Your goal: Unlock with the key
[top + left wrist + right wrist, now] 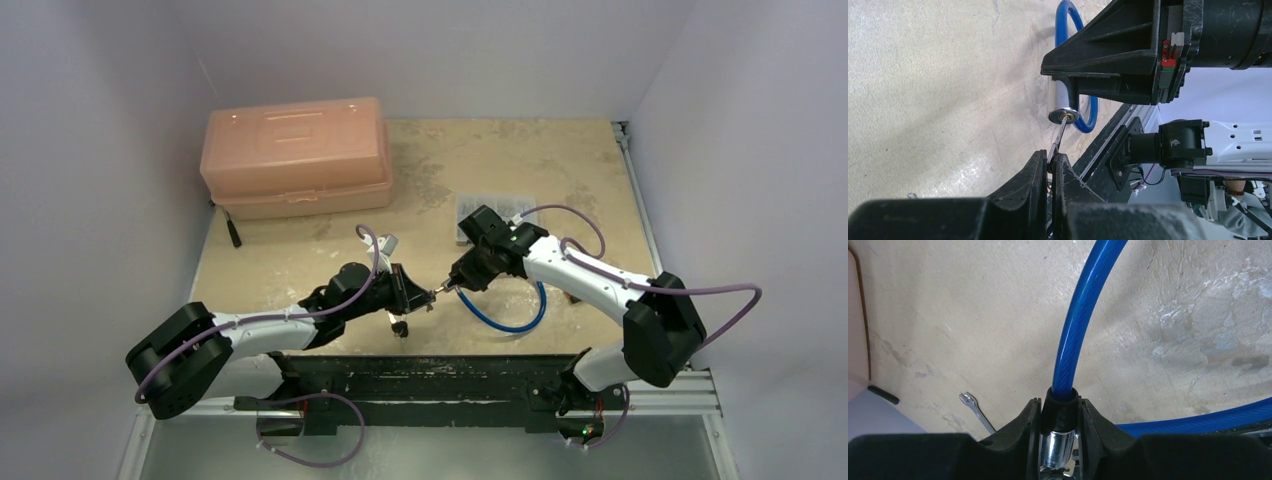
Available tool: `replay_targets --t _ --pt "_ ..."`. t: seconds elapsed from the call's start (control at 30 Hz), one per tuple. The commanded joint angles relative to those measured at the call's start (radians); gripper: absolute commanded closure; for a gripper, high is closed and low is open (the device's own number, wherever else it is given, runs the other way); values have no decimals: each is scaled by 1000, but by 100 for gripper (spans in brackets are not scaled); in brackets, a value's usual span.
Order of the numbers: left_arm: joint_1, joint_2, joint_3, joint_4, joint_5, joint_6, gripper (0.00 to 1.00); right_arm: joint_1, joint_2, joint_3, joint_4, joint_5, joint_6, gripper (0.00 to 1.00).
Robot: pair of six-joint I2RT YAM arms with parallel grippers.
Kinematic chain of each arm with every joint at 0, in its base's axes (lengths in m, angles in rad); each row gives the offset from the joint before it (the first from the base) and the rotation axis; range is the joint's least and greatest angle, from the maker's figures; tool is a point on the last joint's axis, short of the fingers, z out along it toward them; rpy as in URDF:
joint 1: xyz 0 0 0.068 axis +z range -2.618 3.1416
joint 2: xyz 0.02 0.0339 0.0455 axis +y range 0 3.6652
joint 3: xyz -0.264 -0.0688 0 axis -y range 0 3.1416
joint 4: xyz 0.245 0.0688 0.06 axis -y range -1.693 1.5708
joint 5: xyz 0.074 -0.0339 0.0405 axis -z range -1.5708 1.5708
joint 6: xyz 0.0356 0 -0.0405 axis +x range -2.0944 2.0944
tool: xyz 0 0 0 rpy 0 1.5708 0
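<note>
Left arm low, left fingers pinching key, right fingers clamping lock

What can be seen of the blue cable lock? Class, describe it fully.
The cable lock is a glossy blue, plastic-coated cable held in a loop above the worn table. One end runs into a black collar and then a shiny metal barrel, clamped between the right gripper fingers. The barrel's round end face points at the left gripper, which pinches a slim key whose tip sits in the brass keyway.
</note>
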Motion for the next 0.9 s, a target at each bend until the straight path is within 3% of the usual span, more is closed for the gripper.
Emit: replay_targets --t 0.0,0.87 --pt "-2 -10 17 48 -17 0 100 4 -37 -5 27 -13 27 100" --pt "-24 24 42 65 -39 5 100 5 -65 -23 35 -1 43 100"
